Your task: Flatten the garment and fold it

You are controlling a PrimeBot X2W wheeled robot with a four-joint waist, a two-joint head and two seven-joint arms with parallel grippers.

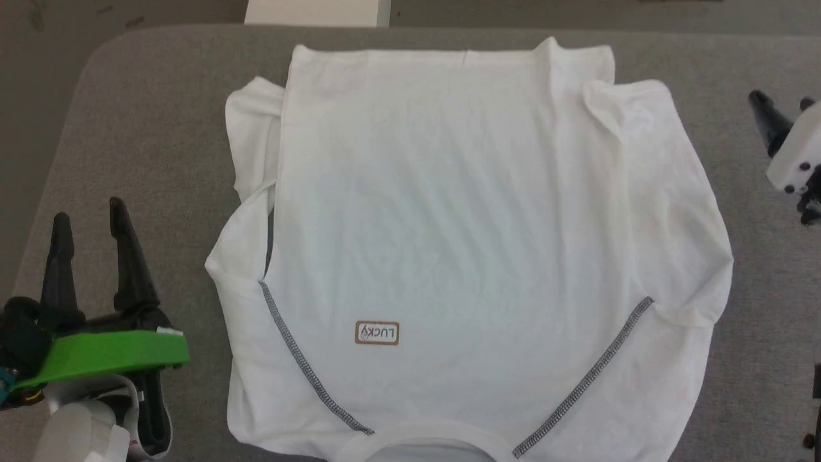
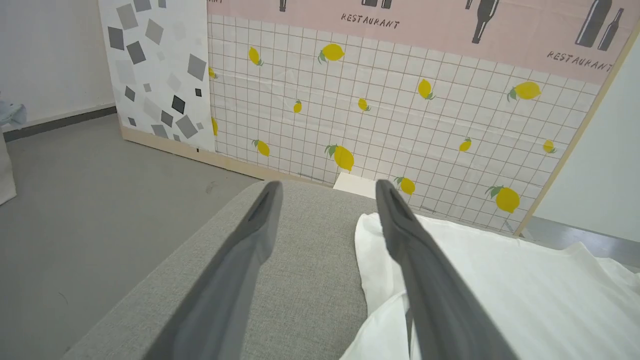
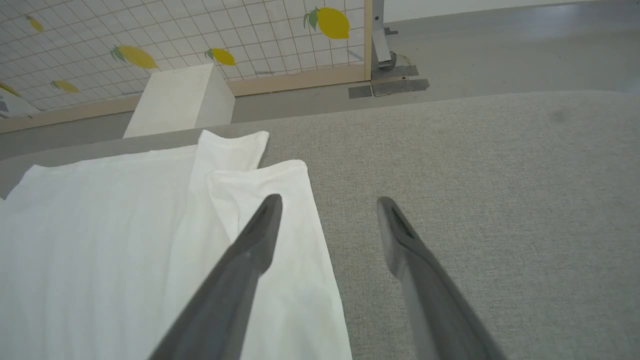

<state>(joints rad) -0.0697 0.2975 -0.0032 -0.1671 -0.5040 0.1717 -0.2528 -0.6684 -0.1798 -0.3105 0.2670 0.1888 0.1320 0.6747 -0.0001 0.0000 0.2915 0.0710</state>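
The garment (image 1: pixel 462 244) is a white T-shirt lying flat on the grey padded table (image 1: pixel 147 135), collar toward me, with dark zigzag shoulder seams and a small LUCKY patch (image 1: pixel 377 333). Both sleeves are folded in along its sides. My left gripper (image 1: pixel 90 218) stands open over bare table left of the shirt, nothing between its fingers (image 2: pixel 250 235); the shirt's left edge (image 2: pixel 480 270) lies a little to the right of its right finger. My right gripper (image 1: pixel 779 109) shows at the right edge, open, fingers (image 3: pixel 260 235) spread above the garment's right edge (image 3: pixel 280 280) and the table.
A rigid white box (image 3: pixel 180 97) stands on the floor beyond the table's far edge. Behind it a lemon-patterned panel (image 2: pixel 380 100) lines the wall. Grey floor (image 2: pixel 75 190) lies to the left of the table; bare table surface (image 3: pixel 500 190) stretches right of the shirt.
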